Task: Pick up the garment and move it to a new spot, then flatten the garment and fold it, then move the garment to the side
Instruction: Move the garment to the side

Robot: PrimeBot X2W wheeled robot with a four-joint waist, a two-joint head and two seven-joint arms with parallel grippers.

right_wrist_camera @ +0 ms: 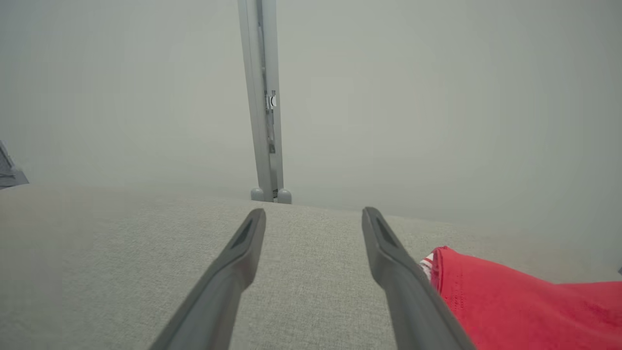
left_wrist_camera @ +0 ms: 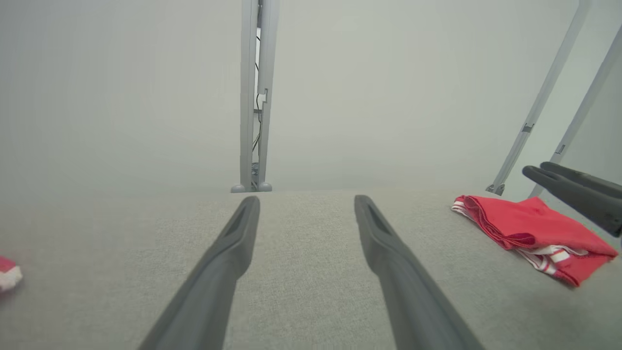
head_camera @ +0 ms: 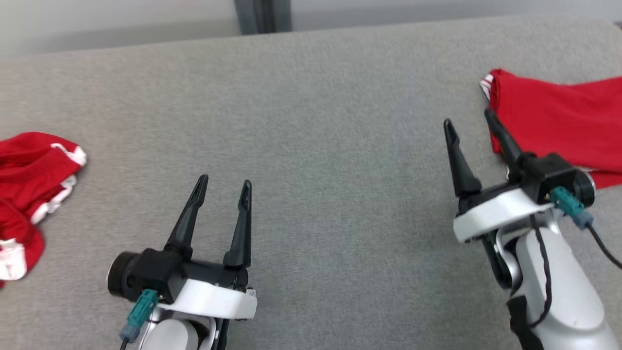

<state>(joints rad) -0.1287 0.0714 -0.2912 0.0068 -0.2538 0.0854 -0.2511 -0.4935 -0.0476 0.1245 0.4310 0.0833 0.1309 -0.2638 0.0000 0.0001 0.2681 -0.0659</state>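
Both hands spread above the table

Left hand at 7 o'clock, holding nothing. Right hand at 4 o'clock, likewise. Spare cloth at 9 o'clock. Red garment at 2 o'clock, just beside the right hand.

Red cloth on a grey bench, black-fingered end effectors

The garment just right of the right end effector is plain bright red, with thin red-and-white stripes at its edge. The second garment, well left of the left end effector, is the same red with broad white bands. The bench under both is mid-grey with a fine woven fleck. Each end effector has matt black fingers, a glossy white bracket and a teal plug. Beyond the fingertips the wall is pale grey and the post is darker grey.
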